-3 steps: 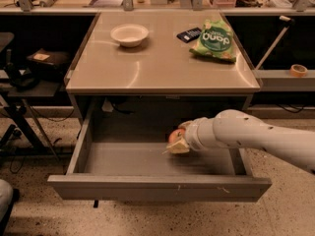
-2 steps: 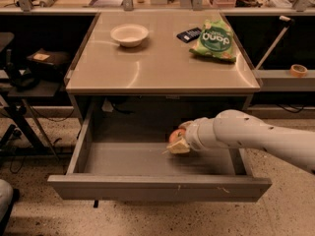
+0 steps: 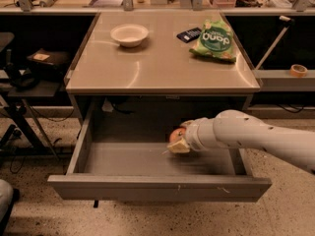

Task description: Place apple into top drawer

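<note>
The top drawer is pulled wide open under the table, its grey bottom showing. My white arm reaches in from the right. My gripper is inside the drawer, right of its middle, and is opening around the red-orange apple. The apple rests on the drawer's bottom, near the back. One tan finger shows under the apple; the other is hidden behind it.
On the table top stand a white bowl, a green snack bag and a small dark device. A tape roll lies on a shelf at the right. Dark stands and cables are at the left.
</note>
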Available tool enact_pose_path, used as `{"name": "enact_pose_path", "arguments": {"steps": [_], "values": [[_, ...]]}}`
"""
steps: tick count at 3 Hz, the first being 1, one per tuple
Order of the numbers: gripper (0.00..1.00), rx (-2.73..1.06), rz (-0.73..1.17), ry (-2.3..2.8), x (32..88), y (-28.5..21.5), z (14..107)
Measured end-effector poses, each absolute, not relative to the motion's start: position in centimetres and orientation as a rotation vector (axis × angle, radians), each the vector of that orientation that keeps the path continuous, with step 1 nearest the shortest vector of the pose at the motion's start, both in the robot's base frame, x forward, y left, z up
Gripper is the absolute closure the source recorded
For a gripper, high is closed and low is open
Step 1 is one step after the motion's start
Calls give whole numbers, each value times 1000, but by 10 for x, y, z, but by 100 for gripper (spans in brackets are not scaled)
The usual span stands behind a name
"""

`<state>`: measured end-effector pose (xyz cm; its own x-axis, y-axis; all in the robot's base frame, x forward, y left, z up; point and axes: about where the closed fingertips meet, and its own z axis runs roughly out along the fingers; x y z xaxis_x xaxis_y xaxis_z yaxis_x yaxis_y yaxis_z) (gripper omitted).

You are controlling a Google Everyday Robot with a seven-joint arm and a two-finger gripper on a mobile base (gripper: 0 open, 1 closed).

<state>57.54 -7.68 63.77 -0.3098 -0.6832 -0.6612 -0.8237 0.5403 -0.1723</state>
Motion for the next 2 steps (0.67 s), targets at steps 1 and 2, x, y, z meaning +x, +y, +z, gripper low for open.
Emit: {"name": "enact_pose_path", "arguments": {"steps": [1,2], "values": [[0,-1213,257,2077,575,-77,638],[0,-1213,257,2077,575,-77,638]]}}
